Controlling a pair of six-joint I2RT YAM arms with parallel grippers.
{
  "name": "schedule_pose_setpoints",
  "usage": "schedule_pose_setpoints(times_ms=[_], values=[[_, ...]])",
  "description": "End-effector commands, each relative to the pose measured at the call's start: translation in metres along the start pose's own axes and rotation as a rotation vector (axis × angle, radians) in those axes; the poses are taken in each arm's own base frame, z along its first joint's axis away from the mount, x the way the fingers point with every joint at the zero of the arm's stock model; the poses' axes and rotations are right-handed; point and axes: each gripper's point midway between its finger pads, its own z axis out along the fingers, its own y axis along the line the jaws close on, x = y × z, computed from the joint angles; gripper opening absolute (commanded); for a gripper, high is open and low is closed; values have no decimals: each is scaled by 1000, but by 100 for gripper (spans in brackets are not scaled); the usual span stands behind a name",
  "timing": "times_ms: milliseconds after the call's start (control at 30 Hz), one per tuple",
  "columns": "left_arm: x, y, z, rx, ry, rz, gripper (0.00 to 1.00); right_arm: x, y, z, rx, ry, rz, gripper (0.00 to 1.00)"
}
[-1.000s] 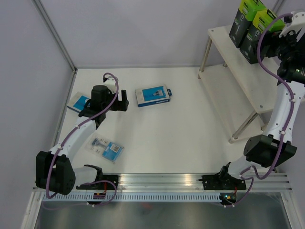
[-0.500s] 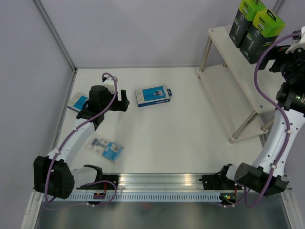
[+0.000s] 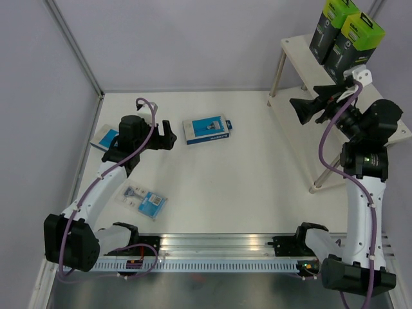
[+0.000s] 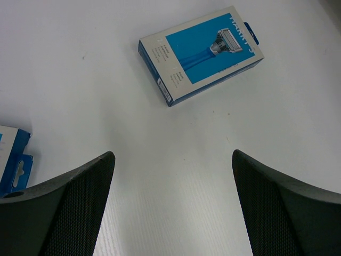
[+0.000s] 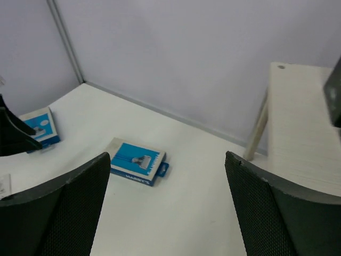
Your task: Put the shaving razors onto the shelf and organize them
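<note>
Two black boxes with lime-green tops (image 3: 341,35) stand side by side on the top board of the beige shelf (image 3: 297,56). One blue-and-white box (image 3: 207,129) lies flat mid-table; it shows in the left wrist view (image 4: 201,53) and the right wrist view (image 5: 137,160). The other blue-and-white box (image 3: 105,137) lies at the far left, partly under my left arm. The clear blister pack (image 3: 145,200) lies near the left front. My left gripper (image 3: 168,135) is open and empty, well above the table between the two blue boxes. My right gripper (image 3: 300,111) is open and empty, over the shelf's lower board, pointing left.
The shelf's silver legs (image 3: 277,71) stand at the table's right side, one (image 5: 258,129) close to my right gripper. Grey walls enclose the back and left. An aluminium rail (image 3: 219,244) with the arm bases runs along the near edge.
My right arm has swung left and toward the front from beside the black boxes on the top board to over the lower board, still open. My left gripper has barely shifted.
</note>
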Motion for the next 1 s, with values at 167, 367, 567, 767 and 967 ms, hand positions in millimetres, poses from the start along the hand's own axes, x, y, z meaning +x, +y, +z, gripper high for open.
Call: schedule_pose_setpoints(times_ms=[167,367,567,767,967], values=[[-35,-13,0,39,-90,-130,91,65,58,39,-195,97,159,90],[-46,-13,-1,32,-147,-199,91,131,109,68,-270,234,255,98],[-32,4,12,-53,-141,-239,95,179,128,93,-217,198,379,98],[-20,15,45,-95,-84,-261,96,236,140,115,-135,281,477,98],[-21,31,83,-157,-92,-288,96,291,129,125,-46,307,522,98]])
